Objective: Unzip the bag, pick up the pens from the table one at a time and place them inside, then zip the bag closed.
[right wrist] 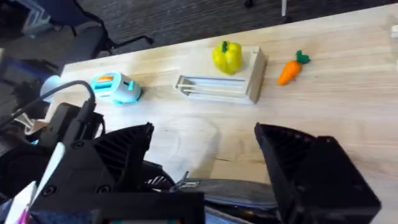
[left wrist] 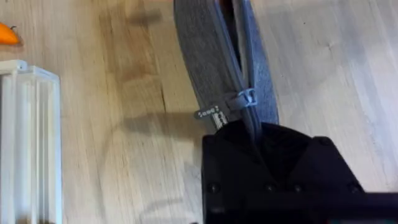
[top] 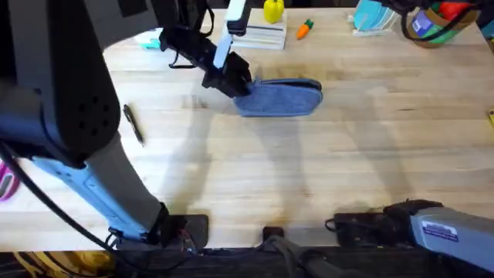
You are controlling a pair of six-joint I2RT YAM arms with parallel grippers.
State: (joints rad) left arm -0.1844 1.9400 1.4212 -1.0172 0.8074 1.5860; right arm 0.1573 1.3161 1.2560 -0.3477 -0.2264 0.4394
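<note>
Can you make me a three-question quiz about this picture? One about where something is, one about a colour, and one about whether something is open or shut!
1. Where is the dark pen?
A. Inside the bag
B. On the table, left of the bag
C. On the white rack

2. What colour is the toy pepper?
A. Yellow
B. Purple
C. Blue

3. How is the bag's zip?
A. Shut all the way
B. Partly open
C. Missing

Answers:
1 B: the dark pen lies on the bare table, well left of the bag.
2 A: the toy pepper is bright yellow.
3 B: the left wrist view shows a dark gap in the zip beyond its pull.
</note>
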